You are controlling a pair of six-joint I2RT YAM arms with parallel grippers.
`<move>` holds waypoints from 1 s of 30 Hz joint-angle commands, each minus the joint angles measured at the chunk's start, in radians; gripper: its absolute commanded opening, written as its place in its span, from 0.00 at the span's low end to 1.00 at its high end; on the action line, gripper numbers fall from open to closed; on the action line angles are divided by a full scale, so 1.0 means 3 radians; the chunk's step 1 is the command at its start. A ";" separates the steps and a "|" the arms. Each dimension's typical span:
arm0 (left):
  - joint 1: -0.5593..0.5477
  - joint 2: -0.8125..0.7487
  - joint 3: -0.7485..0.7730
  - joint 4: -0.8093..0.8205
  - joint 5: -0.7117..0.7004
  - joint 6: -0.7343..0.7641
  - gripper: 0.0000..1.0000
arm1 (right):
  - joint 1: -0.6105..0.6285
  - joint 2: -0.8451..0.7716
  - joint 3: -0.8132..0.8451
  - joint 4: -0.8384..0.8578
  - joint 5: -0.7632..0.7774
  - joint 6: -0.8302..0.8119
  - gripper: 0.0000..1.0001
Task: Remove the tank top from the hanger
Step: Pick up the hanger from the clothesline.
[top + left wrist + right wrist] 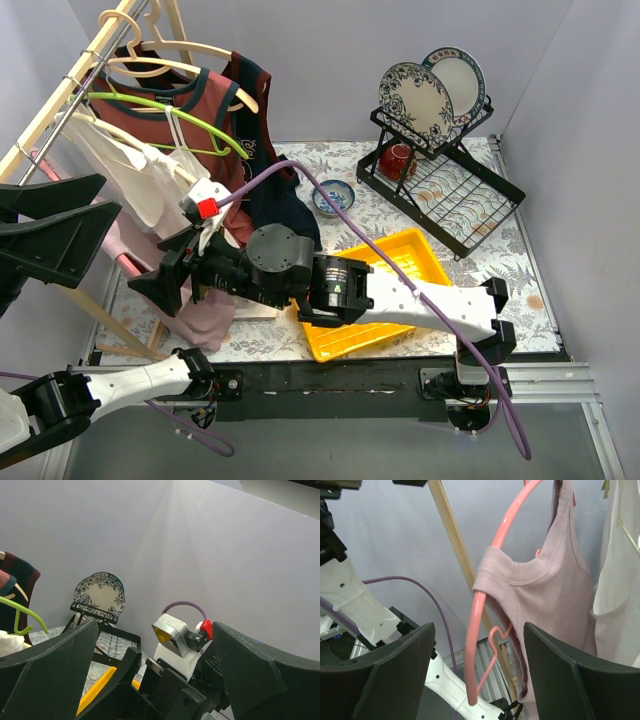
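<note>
A pale pink tank top (555, 590) hangs on a pink hanger (479, 615) on the wooden rack at the left. One strap still wraps the hanger's shoulder. In the top view the tank top (208, 312) droops low beside my right gripper (160, 283), which reaches across to it. In the right wrist view my right gripper (477, 628) is open, with the hanger's end and the top's edge between its fingers, touching neither. My left gripper (105, 195) stands open and empty, raised at the left. In the left wrist view my left gripper (155, 630) faces the right arm's wrist.
The wooden rack (60, 100) also carries a green hanger (170, 115), a maroon top (195, 105), a white garment (130, 170) and a dark top (270, 190). A yellow tray (405, 262), a blue bowl (332, 197) and a dish rack (450, 195) with plates (415, 98) stand on the table.
</note>
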 commanded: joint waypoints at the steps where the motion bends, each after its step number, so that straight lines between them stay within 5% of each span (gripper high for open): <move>1: -0.0014 0.0048 0.0042 -0.0057 -0.0037 0.0022 0.98 | 0.0085 0.0163 0.0262 -0.0044 0.0314 -0.0138 0.78; 11: -0.0014 0.0084 0.0108 -0.0134 -0.0042 0.0012 0.98 | 0.0111 0.0352 0.0266 -0.0080 0.0637 -0.0425 0.70; 15: -0.0014 0.0124 0.0113 -0.0150 -0.0016 0.0037 0.98 | 0.0111 0.0419 0.0277 0.0006 0.0805 -0.0573 0.58; 23: -0.0014 0.0165 0.0169 -0.0114 -0.0011 0.0078 0.98 | 0.0111 0.0439 0.0195 0.0343 0.0760 -0.0942 0.48; 29: -0.0014 0.0186 0.0195 -0.0124 -0.0016 0.0084 0.98 | 0.0111 0.0480 0.0169 0.0472 0.0796 -0.1136 0.29; 30: -0.0019 0.0191 0.0195 -0.0114 0.0019 0.0078 0.98 | 0.0116 0.0490 0.0185 0.0482 0.0831 -0.1197 0.15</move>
